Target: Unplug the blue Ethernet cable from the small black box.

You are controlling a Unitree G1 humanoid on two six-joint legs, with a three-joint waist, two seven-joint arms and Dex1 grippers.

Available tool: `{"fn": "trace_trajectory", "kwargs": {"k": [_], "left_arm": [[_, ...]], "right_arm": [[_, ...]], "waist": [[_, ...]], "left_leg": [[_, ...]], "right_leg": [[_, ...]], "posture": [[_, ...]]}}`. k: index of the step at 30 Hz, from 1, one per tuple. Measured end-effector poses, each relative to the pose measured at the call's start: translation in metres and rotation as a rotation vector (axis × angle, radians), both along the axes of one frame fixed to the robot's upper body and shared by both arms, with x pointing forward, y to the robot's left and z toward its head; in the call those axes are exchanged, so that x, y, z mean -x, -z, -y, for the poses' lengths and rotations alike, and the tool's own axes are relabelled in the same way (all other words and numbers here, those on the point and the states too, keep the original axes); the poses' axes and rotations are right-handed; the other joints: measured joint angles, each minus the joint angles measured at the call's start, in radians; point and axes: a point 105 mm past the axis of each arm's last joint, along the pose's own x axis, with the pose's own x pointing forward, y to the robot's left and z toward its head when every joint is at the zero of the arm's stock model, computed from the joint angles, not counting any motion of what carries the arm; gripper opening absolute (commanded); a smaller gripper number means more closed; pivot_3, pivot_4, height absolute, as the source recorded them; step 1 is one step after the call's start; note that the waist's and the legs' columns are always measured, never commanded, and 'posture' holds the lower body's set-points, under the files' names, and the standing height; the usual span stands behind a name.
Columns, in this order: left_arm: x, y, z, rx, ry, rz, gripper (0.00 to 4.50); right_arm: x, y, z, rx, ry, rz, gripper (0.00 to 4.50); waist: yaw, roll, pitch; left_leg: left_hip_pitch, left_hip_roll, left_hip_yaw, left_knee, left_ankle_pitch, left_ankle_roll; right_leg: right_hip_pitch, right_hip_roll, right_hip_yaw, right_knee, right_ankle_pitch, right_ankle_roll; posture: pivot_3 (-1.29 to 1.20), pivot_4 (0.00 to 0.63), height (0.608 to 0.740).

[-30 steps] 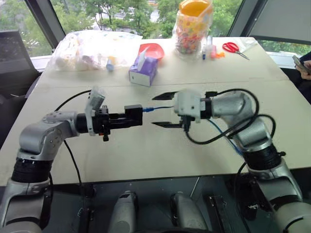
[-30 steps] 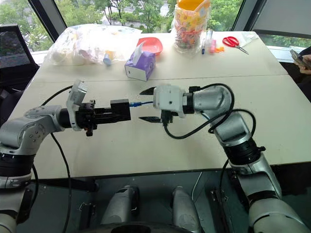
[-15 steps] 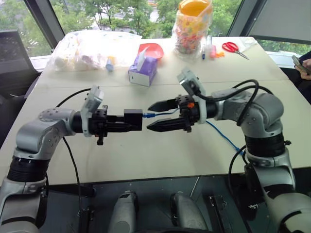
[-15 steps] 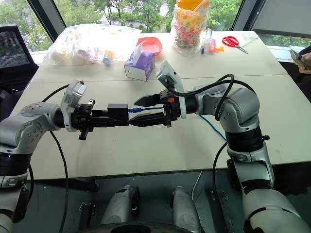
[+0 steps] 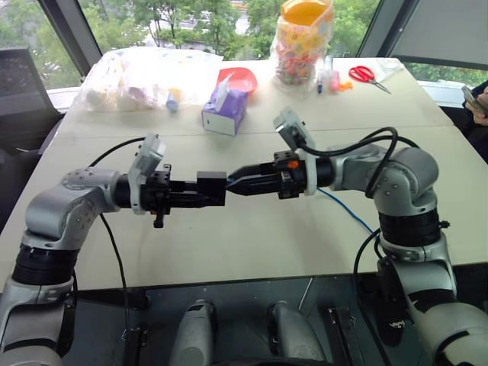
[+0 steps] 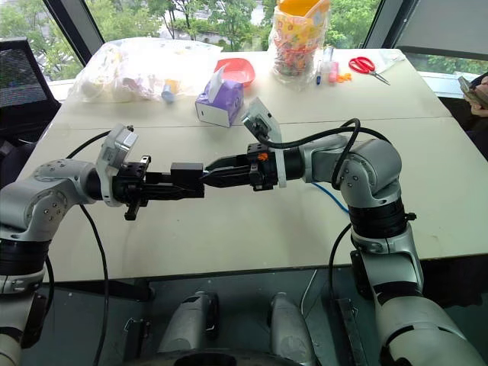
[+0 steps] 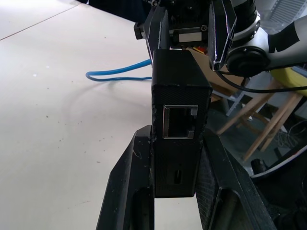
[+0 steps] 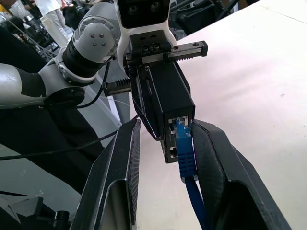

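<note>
- Left gripper [image 5: 204, 191]: clamped on the small black box [image 5: 211, 187], held above the table [image 5: 252, 236] near its middle.
- Blue Ethernet cable [image 8: 184, 153]: plug seated in a port on the box's end face, pointing toward the right gripper [image 5: 236, 183]; the cord trails back across the table.
- Right gripper: its 2 fingers [image 8: 117, 182] straddle the plug. One sits against the plug, the other stands clear.
- Purple tissue box [image 5: 226, 108]: well behind, untouched.
</note>
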Motion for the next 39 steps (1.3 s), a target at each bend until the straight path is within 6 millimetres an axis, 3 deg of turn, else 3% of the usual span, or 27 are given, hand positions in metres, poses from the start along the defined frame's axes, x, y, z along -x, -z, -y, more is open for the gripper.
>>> {"fn": "trace_trajectory", "kwargs": {"k": [12,15,16,36,39], "left_arm": [[0.002,-0.001,0.002,-0.002,0.009,0.010,0.49],[0.004,-0.001,0.003,0.002,0.019,0.010,0.49],[0.005,-0.002,0.003,0.006,0.024,0.009,0.49],[0.010,0.003,0.003,0.002,0.029,0.002,0.49],[0.010,0.006,-0.011,-0.017,-0.025,-0.007,0.49]], "right_arm": [[0.001,0.004,0.001,0.024,-0.012,-0.006,1.69],[0.001,0.005,0.004,0.037,-0.009,-0.006,0.30],[0.001,0.005,0.005,0.042,-0.005,-0.006,0.03],[-0.003,0.013,0.008,0.047,-0.031,-0.018,0.03],[-0.026,0.027,0.042,0.110,0.119,-0.053,0.03]], "waist": [[0.000,0.000,0.000],[-0.001,0.000,0.000],[-0.001,0.000,0.000],[0.000,0.000,0.000],[0.002,0.000,0.000]], "left_leg": [[0.000,0.000,0.000,0.000,0.000,0.000],[0.000,0.000,0.000,0.000,0.000,0.000],[0.000,0.000,0.000,0.000,0.000,0.000],[0.000,0.000,0.000,0.000,0.000,0.000],[0.000,0.000,0.000,0.000,0.000,0.000]], "right_leg": [[0.000,0.000,0.000,0.000,0.000,0.000],[0.000,0.000,0.000,0.000,0.000,0.000],[0.000,0.000,0.000,0.000,0.000,0.000],[0.000,0.000,0.000,0.000,0.000,0.000],[0.000,-0.001,0.000,0.000,0.000,0.000]], "posture": [[0.00,0.150,0.735],[0.00,0.150,0.735],[0.00,0.150,0.735],[0.00,0.150,0.735],[0.00,0.150,0.735]]}}
